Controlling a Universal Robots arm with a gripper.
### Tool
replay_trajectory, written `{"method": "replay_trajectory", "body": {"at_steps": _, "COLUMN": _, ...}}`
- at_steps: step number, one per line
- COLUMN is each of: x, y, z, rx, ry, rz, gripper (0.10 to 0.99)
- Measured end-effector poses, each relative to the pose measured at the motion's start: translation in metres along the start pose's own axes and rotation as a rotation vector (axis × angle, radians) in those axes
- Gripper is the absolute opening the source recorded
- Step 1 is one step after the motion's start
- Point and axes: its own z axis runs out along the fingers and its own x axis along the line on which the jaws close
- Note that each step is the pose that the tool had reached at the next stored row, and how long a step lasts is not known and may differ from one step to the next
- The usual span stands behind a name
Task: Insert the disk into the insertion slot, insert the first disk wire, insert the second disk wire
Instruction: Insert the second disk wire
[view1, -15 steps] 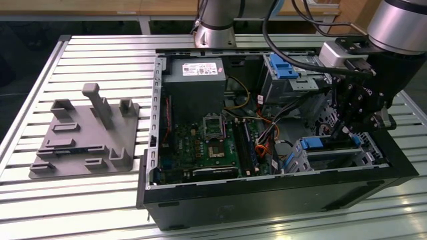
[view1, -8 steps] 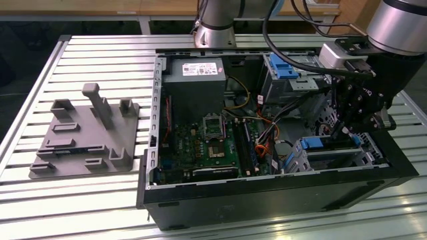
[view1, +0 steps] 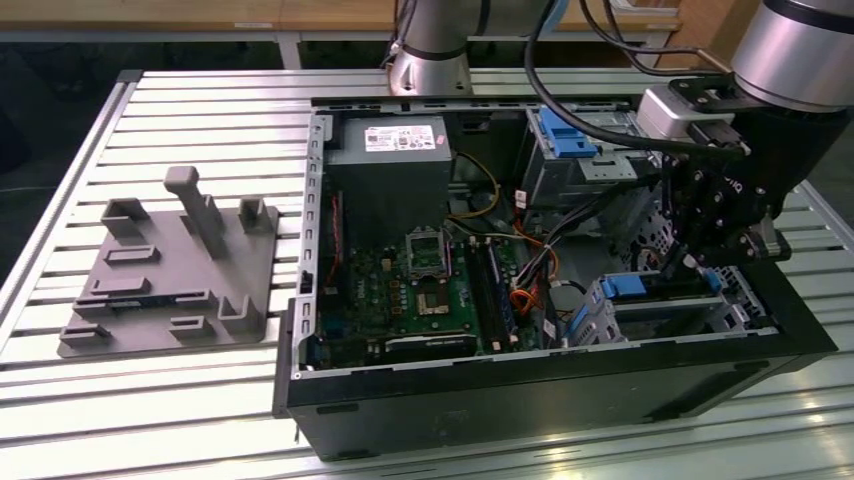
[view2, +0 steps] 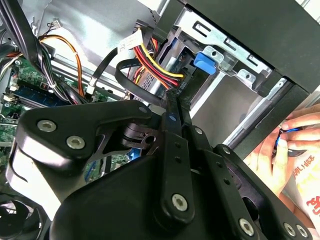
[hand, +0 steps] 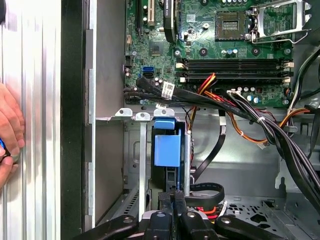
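The disk (hand: 167, 149), framed by its blue carrier, sits inside the insertion slot (hand: 143, 165), a silver metal cage in the corner of the open computer case. In the exterior view the disk (view1: 650, 287) and insertion slot (view1: 727, 312) are at the right, with my gripper (view1: 671, 272) directly above them. My gripper (view2: 173, 102) is shut on a black disk wire connector (view2: 176, 90) at the disk's end. Red, yellow and black wires (view2: 150, 62) run to that spot. In the first wrist view my gripper (hand: 172, 197) has its fingers pressed together at the disk's lower end in the picture.
A taller grey bay with a blue latch (view1: 567, 135) stands at the case's back. The motherboard (view1: 427, 290) and loose cable bundles (hand: 280, 135) lie beside the cage. A person's hand (view2: 292, 145) rests outside the case wall. A grey fixture plate (view1: 174, 270) lies on the table.
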Motion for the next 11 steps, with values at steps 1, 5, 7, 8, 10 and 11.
{"method": "replay_trajectory", "body": {"at_steps": 1, "x": 0.0000, "y": 0.0002, "z": 0.0001, "rx": 0.000, "ry": -0.0001, "rz": -0.001, "gripper": 0.145}}
{"method": "replay_trajectory", "body": {"at_steps": 5, "x": -0.0001, "y": 0.0005, "z": 0.0008, "rx": 0.001, "ry": 0.0001, "rz": -0.003, "gripper": 0.145}}
{"method": "replay_trajectory", "body": {"at_steps": 7, "x": -0.0002, "y": 0.0006, "z": 0.0014, "rx": 0.001, "ry": 0.0003, "rz": -0.003, "gripper": 0.145}}
{"method": "replay_trajectory", "body": {"at_steps": 8, "x": -0.0002, "y": 0.0006, "z": 0.0017, "rx": 0.002, "ry": 0.0002, "rz": -0.003, "gripper": 0.145}}
{"method": "replay_trajectory", "body": {"at_steps": 10, "x": -0.0003, "y": 0.0007, "z": 0.0024, "rx": 0.002, "ry": 0.0000, "rz": -0.003, "gripper": 0.145}}
{"method": "replay_trajectory", "body": {"at_steps": 11, "x": -0.0003, "y": 0.0007, "z": 0.0026, "rx": 0.003, "ry": -0.0001, "rz": -0.003, "gripper": 0.145}}
